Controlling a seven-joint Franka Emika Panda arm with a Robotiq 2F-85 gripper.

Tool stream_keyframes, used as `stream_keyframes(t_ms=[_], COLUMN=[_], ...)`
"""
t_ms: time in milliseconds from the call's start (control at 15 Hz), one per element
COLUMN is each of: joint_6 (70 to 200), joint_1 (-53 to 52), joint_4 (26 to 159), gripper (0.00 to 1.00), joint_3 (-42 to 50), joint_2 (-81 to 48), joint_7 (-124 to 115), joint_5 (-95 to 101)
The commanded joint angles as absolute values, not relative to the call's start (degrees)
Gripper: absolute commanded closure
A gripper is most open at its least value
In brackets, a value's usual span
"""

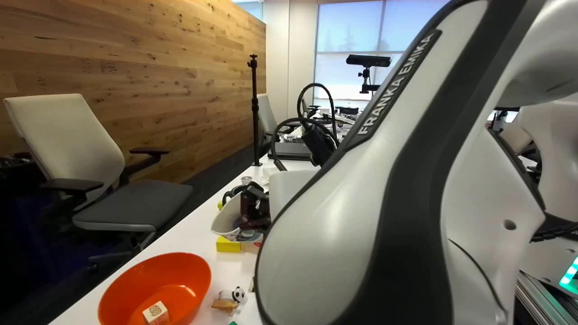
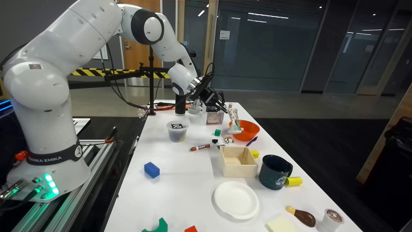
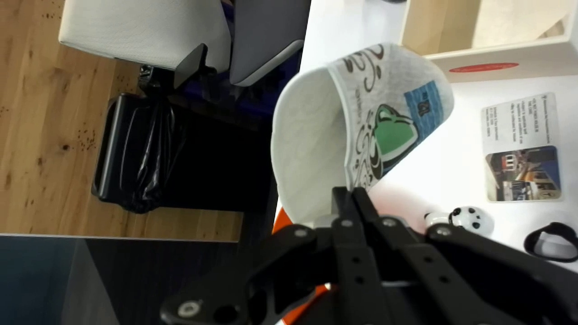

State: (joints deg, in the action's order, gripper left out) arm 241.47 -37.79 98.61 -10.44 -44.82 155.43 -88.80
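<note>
I see the black pincer (image 3: 351, 192) pinched tight on the rim of a white paper cup (image 3: 372, 128) (it has green and blue on its side), and the cup is tipped on a slant near the orange bowl (image 2: 252, 133). A little bit away, a small panda (image 3: 472, 220) and a flat printed card (image 3: 521, 149) rest on the white table (image 2: 180, 193), and past them stands a pale wooden box (image 3: 537, 58). Farther off, beyond the table's edge, there's a chair (image 1: 135, 203) near a wooden wall (image 1: 180, 76).

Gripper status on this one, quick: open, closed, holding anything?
Gripper: closed, pinching the paper cup at its rim.
</note>
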Motion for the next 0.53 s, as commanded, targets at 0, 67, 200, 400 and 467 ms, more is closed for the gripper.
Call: stream_keyframes(t_ms=[0, 67, 200, 400, 467], joint_6=[242.66, 242.63, 243.37, 243.2, 243.19], joint_1=[-38.06, -37.83, -35.29, -33.77, -33.42], joint_4=[95.75, 95.42, 94.78, 90.68, 89.28], gripper=[0.99, 0.99, 0.99, 0.99, 0.99], joint_3=[-9.7, -9.85, -12.77, -14.79, -15.4], joint_2=[-44.56, -44.15, -43.24, -42.44, -42.22], joint_7=[158.04, 158.15, 158.02, 158.71, 158.66], joint_5=[-90.35, -90.86, -90.43, -92.14, -92.29])
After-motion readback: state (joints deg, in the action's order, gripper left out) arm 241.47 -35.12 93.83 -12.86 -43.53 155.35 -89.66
